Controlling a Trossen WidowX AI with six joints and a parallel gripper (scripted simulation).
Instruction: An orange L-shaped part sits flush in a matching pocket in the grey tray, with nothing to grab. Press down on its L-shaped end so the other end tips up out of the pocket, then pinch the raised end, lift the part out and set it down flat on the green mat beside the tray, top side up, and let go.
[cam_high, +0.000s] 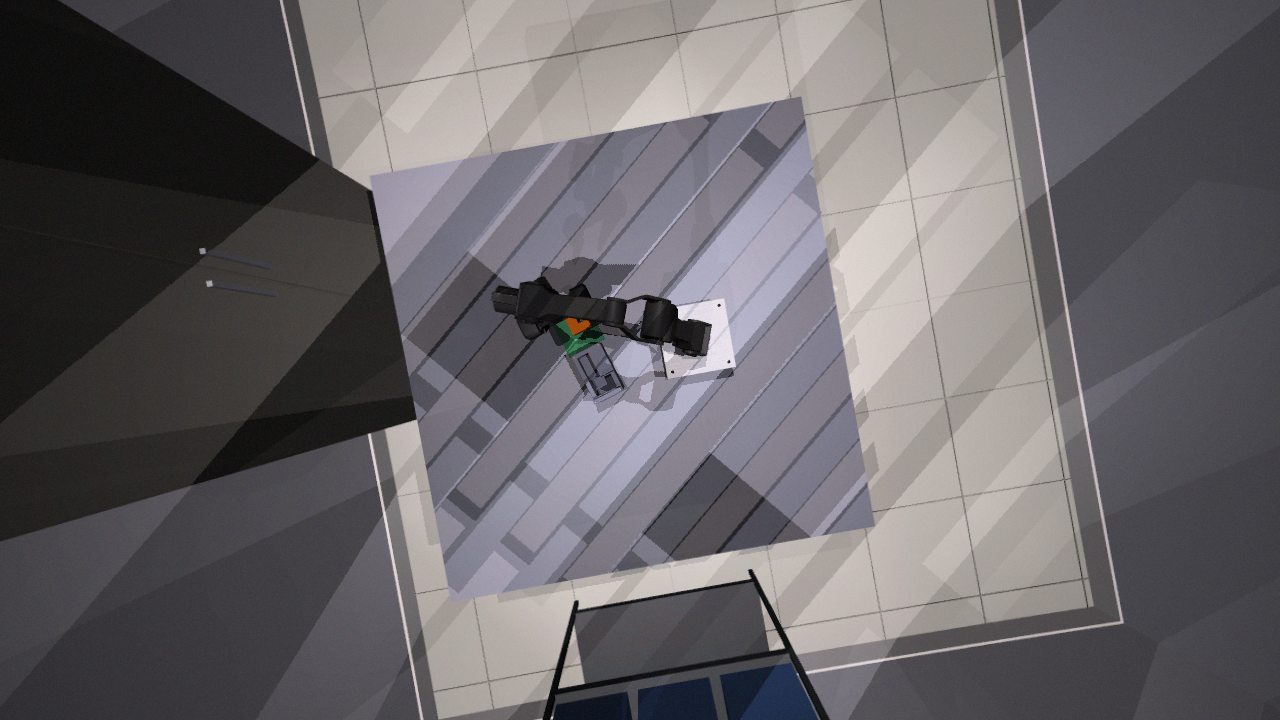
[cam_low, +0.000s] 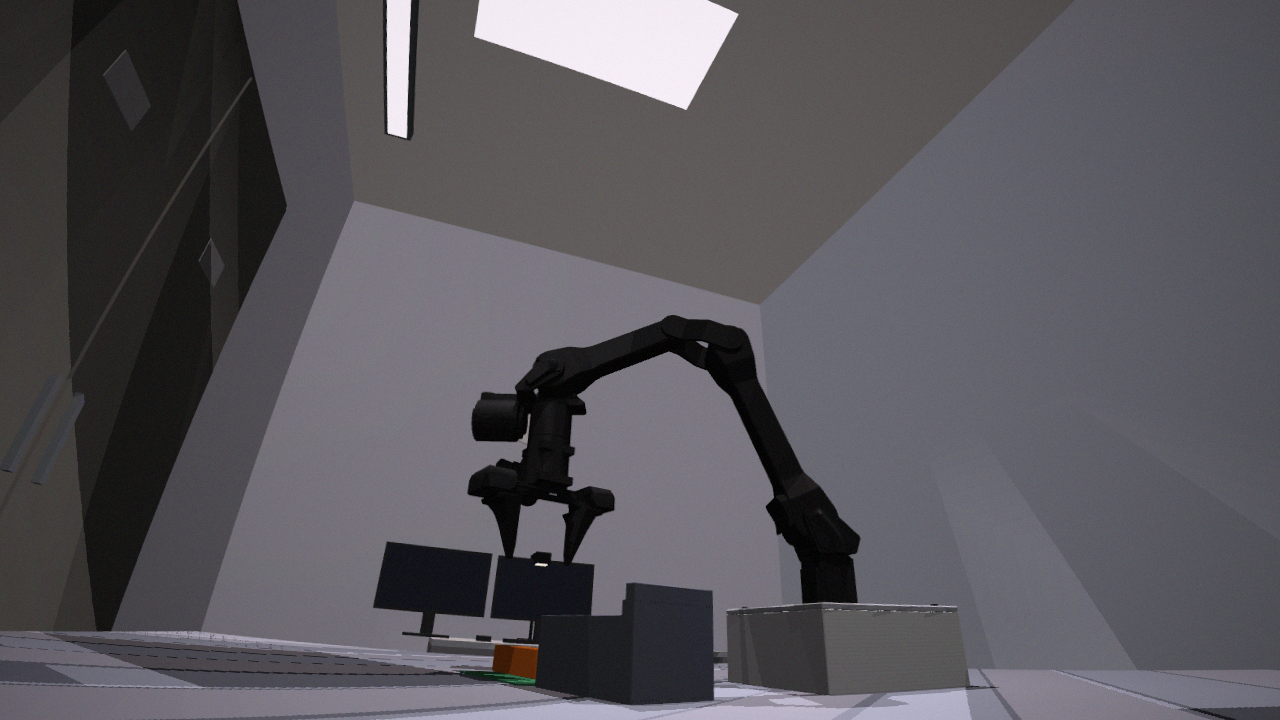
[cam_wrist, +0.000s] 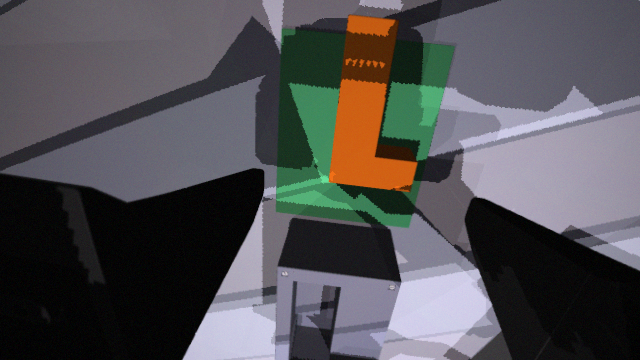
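The orange L-shaped part (cam_high: 577, 325) (cam_low: 513, 660) (cam_wrist: 359, 120) lies flat on the green mat (cam_high: 586, 342) (cam_wrist: 300, 195), its long arm pointing away from the tray and its short foot nearest the tray. In the wrist view its far end reaches past the mat's far edge. My gripper (cam_low: 539, 559) (cam_wrist: 365, 194) is open and empty, its fingertips well above the part and apart from it. The grey tray (cam_low: 671, 644) (cam_wrist: 340, 245) stands beside the mat; the visible part of its pocket is empty. The arm hides some of the part and mat from above.
The tray has a taller step at one end in the exterior view. The arm's pale base box (cam_high: 723, 353) (cam_low: 886, 649) stands on the table (cam_high: 572, 501) to the right of the tray. Two monitors (cam_low: 432, 580) (cam_low: 544, 592) show in the background.
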